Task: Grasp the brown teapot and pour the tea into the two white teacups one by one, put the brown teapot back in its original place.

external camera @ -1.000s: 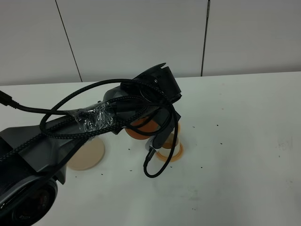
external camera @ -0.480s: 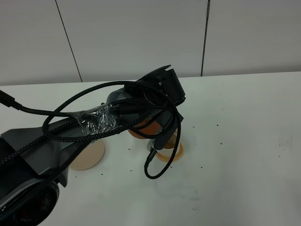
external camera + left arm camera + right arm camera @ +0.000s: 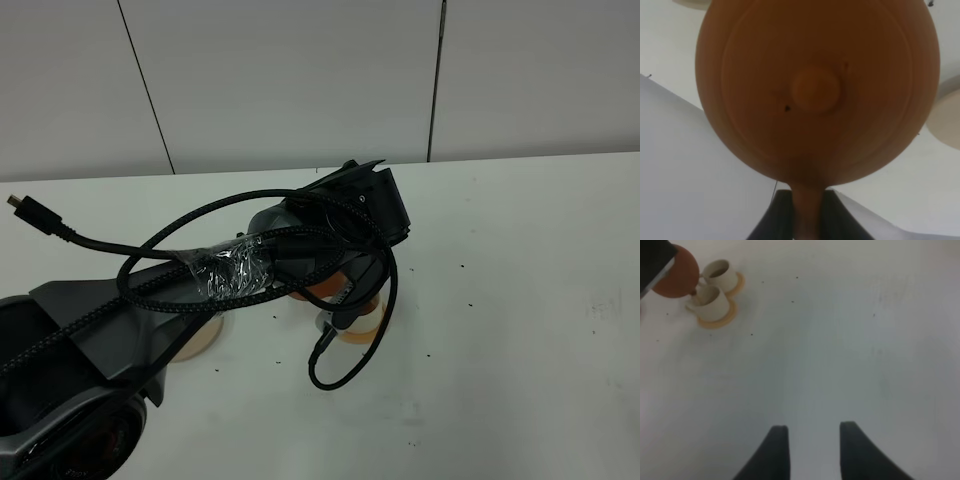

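Note:
The brown teapot (image 3: 816, 90) fills the left wrist view, lid and knob facing the camera. My left gripper (image 3: 806, 200) is shut on its loop handle. From above only a sliver of the teapot (image 3: 325, 289) shows under the left arm. In the right wrist view the teapot (image 3: 677, 265) hangs in the air beside the two white teacups (image 3: 710, 300) (image 3: 721, 271) on orange coasters, its spout at the nearer cup. The beige plate (image 3: 208, 335) peeks out from under the arm. My right gripper (image 3: 812, 450) is open and empty over bare table.
The left arm with its looping black cables (image 3: 345, 360) covers the middle of the white table (image 3: 520, 300) and hides most of the cups; one orange coaster edge (image 3: 366, 331) shows. A grey wall stands behind the table.
The left arm has moved right and a little forward with the teapot, covering more of the beige plate and the coasters.

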Controlling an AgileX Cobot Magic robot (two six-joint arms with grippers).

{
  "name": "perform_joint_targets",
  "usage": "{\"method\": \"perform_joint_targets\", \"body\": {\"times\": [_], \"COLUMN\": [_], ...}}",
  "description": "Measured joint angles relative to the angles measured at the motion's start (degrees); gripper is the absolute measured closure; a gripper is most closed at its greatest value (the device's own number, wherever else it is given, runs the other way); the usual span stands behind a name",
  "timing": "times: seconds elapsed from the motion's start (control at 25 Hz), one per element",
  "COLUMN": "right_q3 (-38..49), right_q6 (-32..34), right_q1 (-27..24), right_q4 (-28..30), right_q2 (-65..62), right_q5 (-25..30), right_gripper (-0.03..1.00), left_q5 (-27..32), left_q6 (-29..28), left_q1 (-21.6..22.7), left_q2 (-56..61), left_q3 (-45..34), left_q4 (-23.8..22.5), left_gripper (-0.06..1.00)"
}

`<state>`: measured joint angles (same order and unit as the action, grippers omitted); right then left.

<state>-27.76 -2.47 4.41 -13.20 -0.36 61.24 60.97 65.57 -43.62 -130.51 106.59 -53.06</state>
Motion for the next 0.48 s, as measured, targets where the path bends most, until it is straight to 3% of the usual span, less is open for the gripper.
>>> {"method": "perform_joint_targets", "body": {"times": [0.48], "right_q3": [0.0], "right_q6": [0.0], "right_q1": [0.0], "right_q4": [0.0], "right_q2": [0.0], "right_q5": [0.0], "right_gripper": [0.73], "left_q5": [-0.6], "left_q6": [0.0], "left_q1": [0.0], "left_q2": [0.0], "left_q3": [0.0], "left_q4": [-1.3], "left_gripper": [0.77]}}
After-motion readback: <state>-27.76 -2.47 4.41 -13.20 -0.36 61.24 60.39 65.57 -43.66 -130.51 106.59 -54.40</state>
